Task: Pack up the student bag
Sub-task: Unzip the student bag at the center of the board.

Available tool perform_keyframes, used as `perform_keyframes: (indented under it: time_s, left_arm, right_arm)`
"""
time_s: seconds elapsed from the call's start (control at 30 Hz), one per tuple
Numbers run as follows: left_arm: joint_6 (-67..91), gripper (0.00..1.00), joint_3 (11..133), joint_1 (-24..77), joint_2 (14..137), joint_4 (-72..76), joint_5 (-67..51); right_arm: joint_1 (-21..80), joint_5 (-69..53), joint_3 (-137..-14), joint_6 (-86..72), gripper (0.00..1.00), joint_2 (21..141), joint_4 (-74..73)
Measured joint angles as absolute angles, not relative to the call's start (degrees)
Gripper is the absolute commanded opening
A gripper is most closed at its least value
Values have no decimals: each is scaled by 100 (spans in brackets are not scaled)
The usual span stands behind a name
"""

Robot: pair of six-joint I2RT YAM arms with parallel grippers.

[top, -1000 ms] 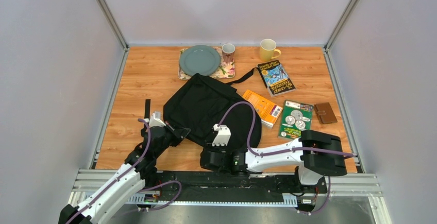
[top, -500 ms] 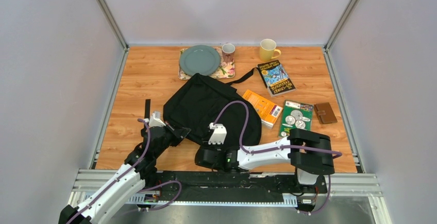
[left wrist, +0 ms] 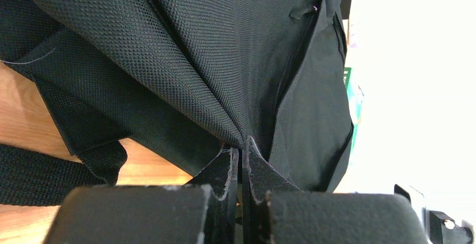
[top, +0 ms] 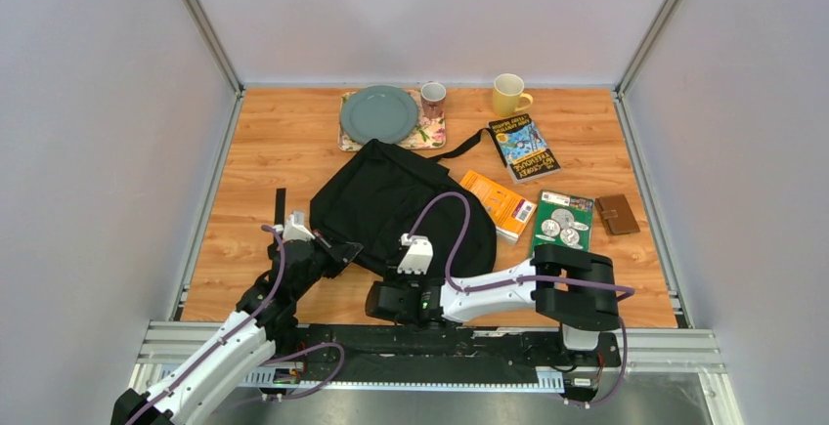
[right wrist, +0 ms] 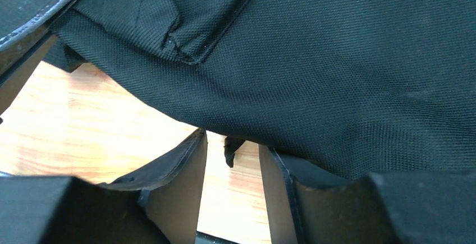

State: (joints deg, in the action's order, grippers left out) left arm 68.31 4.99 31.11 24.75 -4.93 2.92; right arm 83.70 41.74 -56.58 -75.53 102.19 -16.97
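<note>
The student bag (top: 391, 205), a large black fabric backpack, lies in the middle of the table. My left gripper (top: 344, 249) is shut on a fold of the bag's near left edge; in the left wrist view (left wrist: 241, 146) the fabric (left wrist: 224, 59) bunches between the closed fingers. My right gripper (top: 376, 298) is low at the bag's near edge, jaws open. In the right wrist view (right wrist: 233, 148) a small black tab (right wrist: 231, 150) of the bag (right wrist: 337, 76) hangs between the fingers, not gripped. An orange book (top: 499, 203), a green book (top: 561, 225) and a blue-black book (top: 524, 147) lie right of the bag.
A brown wallet (top: 618, 215) lies at the far right. A grey-green plate (top: 378, 113) on a floral mat, a small patterned mug (top: 432, 98) and a yellow mug (top: 509, 94) stand along the back edge. A black strap (top: 280, 207) lies left of the bag.
My right arm has lowered its gripper a little at the bag's near edge. The left arm and the bag have not visibly moved.
</note>
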Motion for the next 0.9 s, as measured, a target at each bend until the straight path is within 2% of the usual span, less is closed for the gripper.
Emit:
perform_keyframes:
  time_s: [0.17,0.27,0.37,0.57,0.77,0.9]
  left_arm:
    - [6834,0,499,3111,2473,-491,287]
    - [6851,0,499,3111,2438,-486,290]
    - [6853,0,499,3111,2408,-489,305]
    - [6855,0,499,3111,2403,-484,311]
    - [6462,0,502,3116,2410,-493,443]
    - [5743,0,655,3148,2552,-755,707]
  right_arm:
    - [8364,4318,-5677,-7581,35,10298,-1778]
    - [8350,4410,-5712,-7585,24,10320,-1859]
    - [8322,4460,-5752,-7553,7,10383,-1903]
    - [8315,4506,-5745,-7303,0,10383,-1868]
    - [8289,4254,-5695,-6189,0,10167,-1723]
    - [8267,3822,-5260,-5282,0,9531,-1334]
